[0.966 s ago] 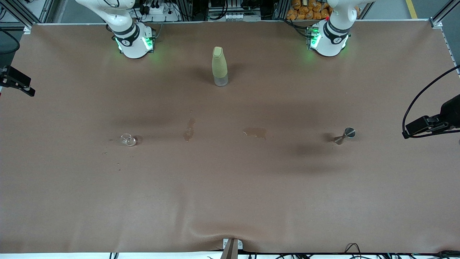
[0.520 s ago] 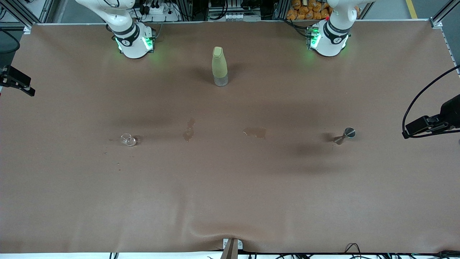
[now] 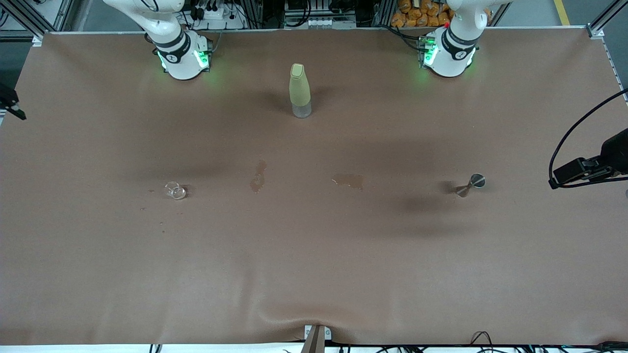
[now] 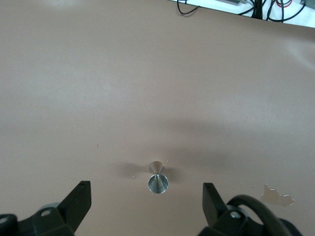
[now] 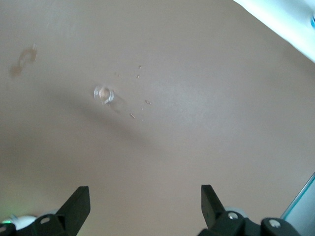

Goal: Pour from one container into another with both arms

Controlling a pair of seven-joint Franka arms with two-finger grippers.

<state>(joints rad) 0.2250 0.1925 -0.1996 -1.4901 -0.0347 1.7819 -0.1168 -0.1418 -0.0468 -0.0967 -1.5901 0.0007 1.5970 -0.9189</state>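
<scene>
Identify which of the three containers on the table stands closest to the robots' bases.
The tall pale-green capped bottle, midway between the bases. The small clear glass cup and the metal hourglass-shaped jigger stand nearer the front camera.

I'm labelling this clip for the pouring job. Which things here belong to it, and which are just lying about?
Belong to the job:
- small glass, toward the right arm's end
- metal measuring cup, toward the left arm's end
- left gripper, open, over the measuring cup
- right gripper, open, above the table

Lying about:
- green bottle between the arms' bases
- two stains
</scene>
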